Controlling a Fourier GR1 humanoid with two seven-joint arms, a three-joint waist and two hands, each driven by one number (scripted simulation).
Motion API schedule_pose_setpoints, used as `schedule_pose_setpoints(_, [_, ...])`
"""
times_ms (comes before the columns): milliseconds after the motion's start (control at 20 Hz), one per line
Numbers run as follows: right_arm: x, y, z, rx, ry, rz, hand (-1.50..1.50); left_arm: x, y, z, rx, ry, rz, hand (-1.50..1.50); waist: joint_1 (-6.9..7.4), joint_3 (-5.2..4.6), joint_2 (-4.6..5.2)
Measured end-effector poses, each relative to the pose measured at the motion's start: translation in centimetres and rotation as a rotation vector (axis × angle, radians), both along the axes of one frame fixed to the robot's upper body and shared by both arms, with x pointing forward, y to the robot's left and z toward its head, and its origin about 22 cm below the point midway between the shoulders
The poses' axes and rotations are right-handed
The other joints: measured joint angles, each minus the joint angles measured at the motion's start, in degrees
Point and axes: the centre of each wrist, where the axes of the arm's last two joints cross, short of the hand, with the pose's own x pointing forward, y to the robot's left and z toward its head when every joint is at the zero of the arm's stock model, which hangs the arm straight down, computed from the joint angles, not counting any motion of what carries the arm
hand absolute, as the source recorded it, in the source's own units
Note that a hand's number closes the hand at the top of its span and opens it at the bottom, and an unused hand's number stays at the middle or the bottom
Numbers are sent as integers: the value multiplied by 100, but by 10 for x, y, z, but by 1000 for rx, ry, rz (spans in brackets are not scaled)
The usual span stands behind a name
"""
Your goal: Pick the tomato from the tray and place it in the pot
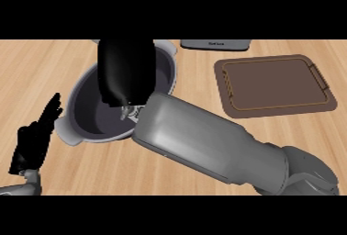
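Grey pot: the round grey metal pot (92,120) with side handles stands toward the counter's far-left part; the tomato cannot be seen anywhere.
Right hand: the black right hand (123,69) hangs over the pot's mouth, its grey forearm crossing the pot's near-right rim; whether its fingers are curled or apart cannot be told.
Tray: the brown rectangular tray (274,85) lies well apart, toward the far-right edge.
Left hand: the black left hand (35,137) rests with straight fingers near the left edge, just beside the pot.
Open room: bare light wooden counter (102,170) along the near edge.
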Motion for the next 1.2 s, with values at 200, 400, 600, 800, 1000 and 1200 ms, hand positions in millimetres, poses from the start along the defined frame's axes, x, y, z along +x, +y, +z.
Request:
schedule_pose_setpoints(200, [30, -8, -5, 31, 11, -32, 150, 0, 2, 1, -1, -8, 0, 0, -26, 1, 22])
schedule_pose_setpoints(400, [59, -22, -24, 49, 45, -70, 150, 2, 3, -2, 1, -11, -5, 0, 17, 1, 56])
schedule_pose_setpoints(600, [82, -35, -34, 7, 67, -99, 150, 3, 2, -4, -5, -5, -18, 0, 65, -3, 81])
schedule_pose_setpoints(800, [94, -50, -53, 23, 102, -112, -150, 4, -2, -2, -4, -8, -32, 0, 136, -4, 106])
schedule_pose_setpoints(1000, [104, -64, -63, 117, 151, -120, -150, 7, -3, 2, -5, -17, -43, 0, 200, -2, 144])
schedule_pose_setpoints(1200, [110, -73, -68, 197, 180, -98, -150, 9, -6, 1, -3, -22, -56, 0, 267, -2, 166])
